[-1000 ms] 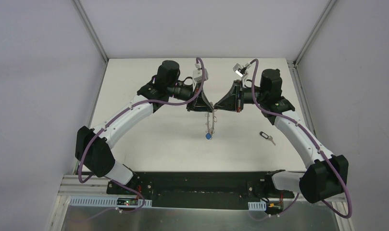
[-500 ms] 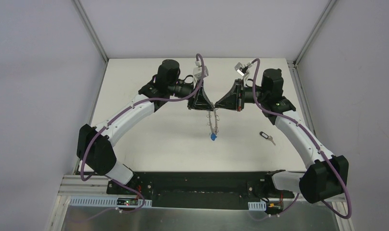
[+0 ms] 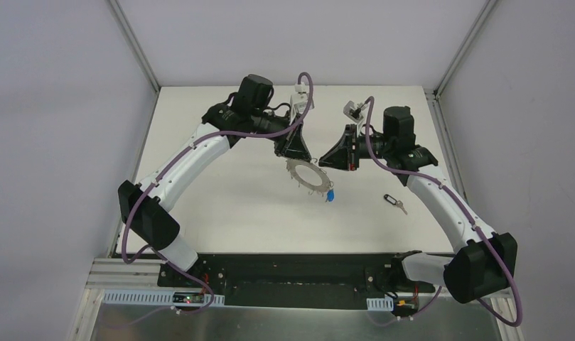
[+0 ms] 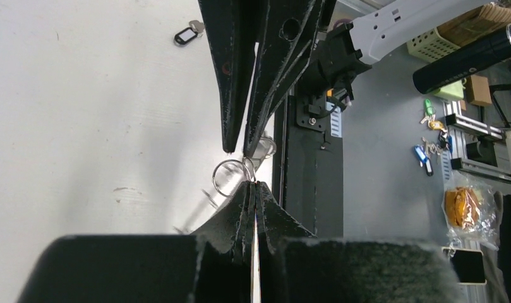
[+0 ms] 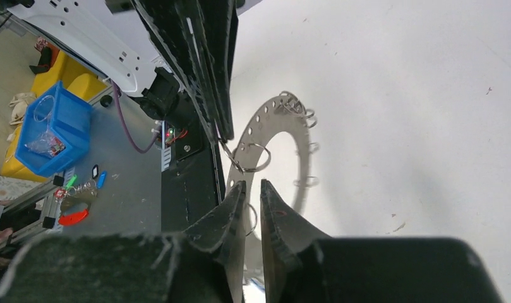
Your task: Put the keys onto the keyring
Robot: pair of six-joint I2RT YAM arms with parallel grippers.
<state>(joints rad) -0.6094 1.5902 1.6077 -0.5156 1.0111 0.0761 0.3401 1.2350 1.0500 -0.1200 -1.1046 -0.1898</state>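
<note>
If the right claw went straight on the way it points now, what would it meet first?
Most likely a small wire loop on the keyring, just beyond the right claw. The left claw gripping the ring is close behind; depth is unclear.

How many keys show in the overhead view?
2. A small blue-headed key at the rim of the flat grey metal keyring; a small black-headed key on the white table to its right.

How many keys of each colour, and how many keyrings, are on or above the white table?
Blue-headed key: 1
Black-headed key: 1
Keyring: 1
Total: 3
</note>
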